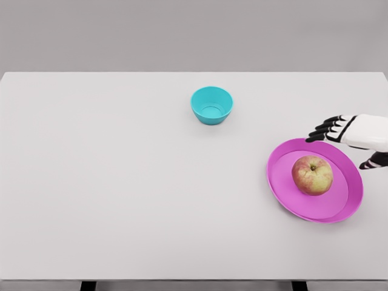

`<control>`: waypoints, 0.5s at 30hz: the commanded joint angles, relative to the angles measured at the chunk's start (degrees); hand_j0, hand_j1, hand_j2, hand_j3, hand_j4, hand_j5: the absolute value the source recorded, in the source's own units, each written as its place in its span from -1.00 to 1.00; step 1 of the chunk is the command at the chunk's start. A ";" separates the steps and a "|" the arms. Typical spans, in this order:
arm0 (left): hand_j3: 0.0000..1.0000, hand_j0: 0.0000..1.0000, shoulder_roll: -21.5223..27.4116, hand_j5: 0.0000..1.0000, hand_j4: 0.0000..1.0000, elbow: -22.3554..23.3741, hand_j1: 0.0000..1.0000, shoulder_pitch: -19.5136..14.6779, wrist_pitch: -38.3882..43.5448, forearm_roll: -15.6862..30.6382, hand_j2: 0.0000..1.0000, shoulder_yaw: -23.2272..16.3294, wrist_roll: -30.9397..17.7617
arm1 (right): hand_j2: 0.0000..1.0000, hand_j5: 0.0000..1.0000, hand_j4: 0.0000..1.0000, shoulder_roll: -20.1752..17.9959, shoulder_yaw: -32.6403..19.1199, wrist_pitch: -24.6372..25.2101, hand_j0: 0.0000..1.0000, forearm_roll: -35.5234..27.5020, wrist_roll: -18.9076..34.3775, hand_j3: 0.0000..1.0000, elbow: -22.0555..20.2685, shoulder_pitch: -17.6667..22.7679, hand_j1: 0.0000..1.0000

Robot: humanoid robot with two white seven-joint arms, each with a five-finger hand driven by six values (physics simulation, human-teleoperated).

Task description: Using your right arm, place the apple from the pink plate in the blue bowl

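I see a smooth white counter (121, 182). Near its right edge lies a round glossy pink plate (339, 209) carrying the mottled apple (312, 175). The small blue bowl (211, 105) sits toward the far edge. My right hand (348, 136), fingers spread and empty, hovers at the plate's far rim, its arm cut off.

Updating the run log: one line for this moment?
right hand open by plate | apple on plate | bowl empty | left arm unseen
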 commanded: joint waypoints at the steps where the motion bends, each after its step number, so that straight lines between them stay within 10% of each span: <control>1: 1.00 1.00 0.00 1.00 1.00 -0.01 1.00 0.00 -0.01 0.02 1.00 0.00 -0.01 | 1.00 1.00 1.00 0.12 0.51 0.16 1.00 -0.22 0.01 1.00 0.06 -0.09 1.00; 15: 1.00 1.00 0.00 1.00 1.00 -0.01 1.00 0.00 -0.01 0.02 1.00 0.00 -0.01 | 1.00 1.00 1.00 3.72 4.20 0.16 1.00 0.04 0.01 1.00 1.38 0.09 1.00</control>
